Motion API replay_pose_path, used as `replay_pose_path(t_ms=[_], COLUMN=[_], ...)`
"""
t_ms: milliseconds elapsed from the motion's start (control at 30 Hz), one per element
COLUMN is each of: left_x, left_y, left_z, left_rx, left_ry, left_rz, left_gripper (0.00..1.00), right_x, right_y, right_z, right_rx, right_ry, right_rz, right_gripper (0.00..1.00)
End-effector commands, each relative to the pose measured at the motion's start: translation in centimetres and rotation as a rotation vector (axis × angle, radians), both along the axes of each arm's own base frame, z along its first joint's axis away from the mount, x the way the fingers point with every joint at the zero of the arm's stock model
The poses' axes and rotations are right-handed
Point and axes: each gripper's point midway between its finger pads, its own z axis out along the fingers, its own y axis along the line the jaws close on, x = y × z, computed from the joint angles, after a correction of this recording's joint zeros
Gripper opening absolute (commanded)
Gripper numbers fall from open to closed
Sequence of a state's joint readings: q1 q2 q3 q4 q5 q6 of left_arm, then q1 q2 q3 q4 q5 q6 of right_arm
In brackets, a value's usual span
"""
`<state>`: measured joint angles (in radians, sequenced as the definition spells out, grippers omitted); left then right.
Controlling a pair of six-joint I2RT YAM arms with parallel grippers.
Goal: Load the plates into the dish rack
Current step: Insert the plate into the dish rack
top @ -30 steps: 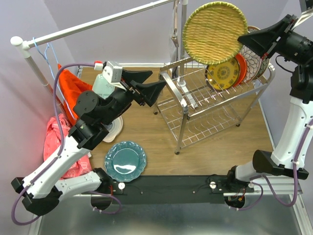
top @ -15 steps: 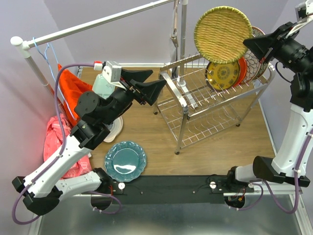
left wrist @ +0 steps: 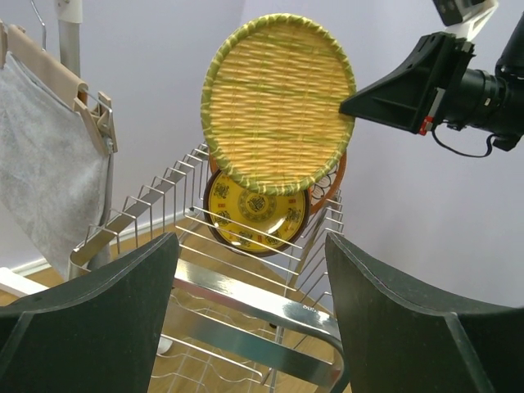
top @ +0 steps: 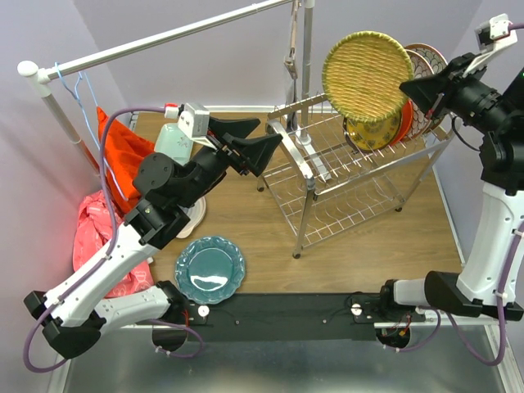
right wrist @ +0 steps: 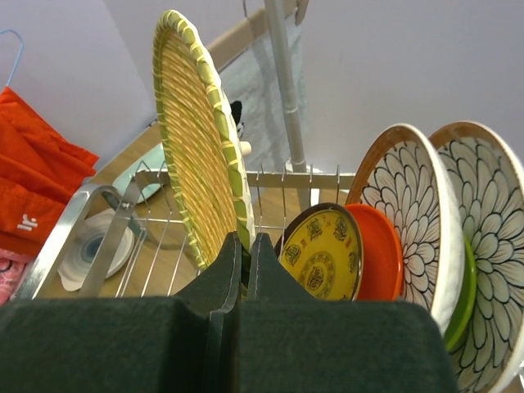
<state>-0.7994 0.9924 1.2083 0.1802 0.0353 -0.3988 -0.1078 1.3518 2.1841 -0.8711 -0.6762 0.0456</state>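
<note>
Overhead, the right gripper [top: 408, 87] is pinched tight on the rim of the round yellow woven plate [top: 366, 65], holding it on edge above the shiny metal wire dish rack [top: 360, 184], just over the dark-yellow patterned plate [top: 374, 129] slotted in its top tier. The left gripper [top: 252, 139] gapes wide, empty, beside the rack.

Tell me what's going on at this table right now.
The right claw is shut on the rim of the yellow woven plate, holding it upright over the upper tier of the dish rack. Standing in that tier are the dark-yellow patterned plate, the orange plate and two floral plates. The left claw hangs open and empty beside the rack. The teal plate lies flat on the table, not yet loaded.
</note>
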Motion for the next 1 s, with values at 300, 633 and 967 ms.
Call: replay_pose_path(t_ms=[300, 633, 967], left_x=[0.5, 1.2, 1.3], left_y=[0.5, 0.9, 1.2], left_z=[0.4, 0.2, -0.1], left_rx=[-0.032, -0.037, -0.039], left_ry=[-0.008, -0.001, 0.003], left_rz=[0.029, 0.063, 0.074], left_gripper=[0.81, 0.81, 0.81], right_x=[1.0, 1.4, 1.5], right_y=[-0.5, 0.4, 0.5], right_z=[-1.5, -2.4, -2.5], right_rx=[-0.090, -0.159, -0.204], right_ry=[-0.002, 0.008, 0.018], right_rz=[-0.108, -0.135, -0.177], right_gripper=[0.01, 0.01, 0.01])
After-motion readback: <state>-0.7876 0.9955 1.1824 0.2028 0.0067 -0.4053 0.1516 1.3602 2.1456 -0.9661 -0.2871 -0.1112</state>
